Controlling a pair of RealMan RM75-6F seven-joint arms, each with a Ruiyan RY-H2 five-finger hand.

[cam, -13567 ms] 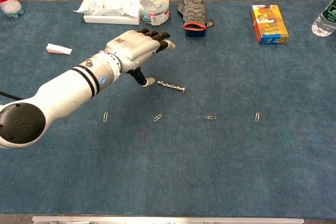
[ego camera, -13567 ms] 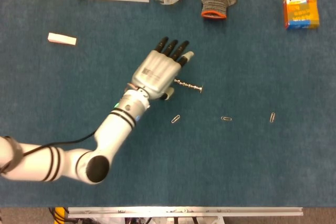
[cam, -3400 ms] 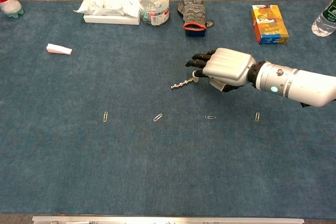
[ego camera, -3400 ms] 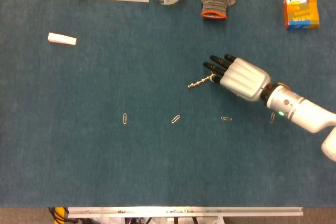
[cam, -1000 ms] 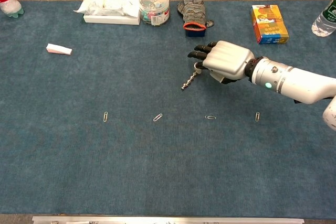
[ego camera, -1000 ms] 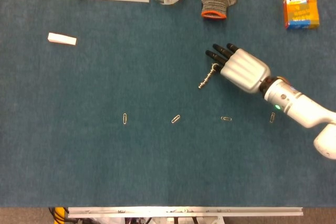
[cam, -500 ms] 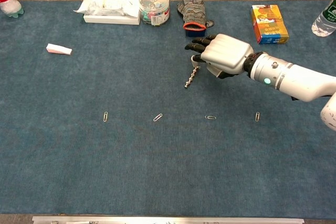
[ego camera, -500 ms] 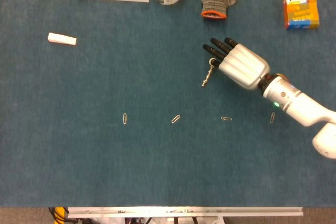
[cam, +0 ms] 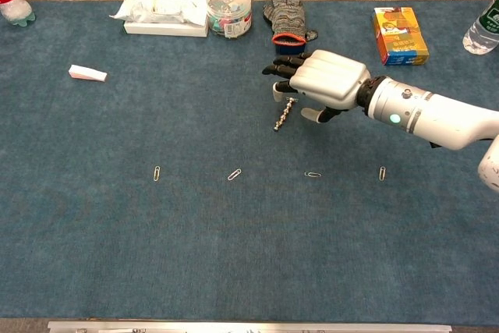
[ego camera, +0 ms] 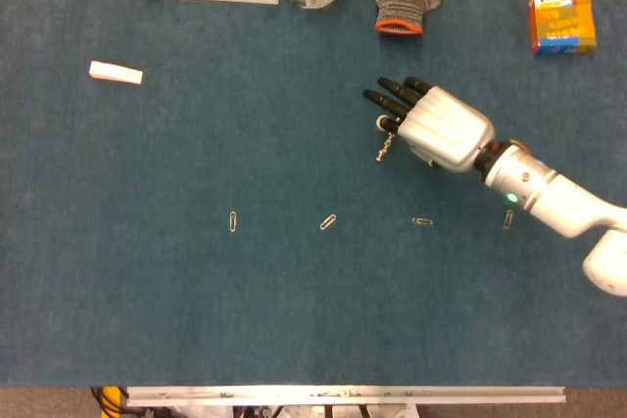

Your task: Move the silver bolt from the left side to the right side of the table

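The silver bolt [ego camera: 385,147] is being seen near the middle of the blue-covered bench [ego camera: 196,320], slightly right of centre, with its head end between the pale tips [ego camera: 384,96] of the right hand's forefinger and thumb. In the chest view the bolt [cam: 284,114] is slanting downward and to the left from the right hand [cam: 323,77], whose fingers are being held spread and extended over the bolt's upper end; whether the bolt is being pinched or merely touched cannot be told from either view, and whether its lower tip is resting on the bench cannot be told either. The left hand is not being shown in either view. Four paper clips are lying in a loose row nearer the front edge: one [ego camera: 233,221] at the left, one [ego camera: 328,222] below the bolt, one [ego camera: 422,221] under the right hand's wrist area, and one [ego camera: 507,219] just beside the right forearm in the head view. Along the far edge a white packet [cam: 162,10], a clear round tub of coloured clips [cam: 229,10], a grey knitted glove with an orange cuff [cam: 287,13] and an orange box [cam: 400,35] are being seen, and a small white eraser [cam: 87,73] is lying well apart at the left.
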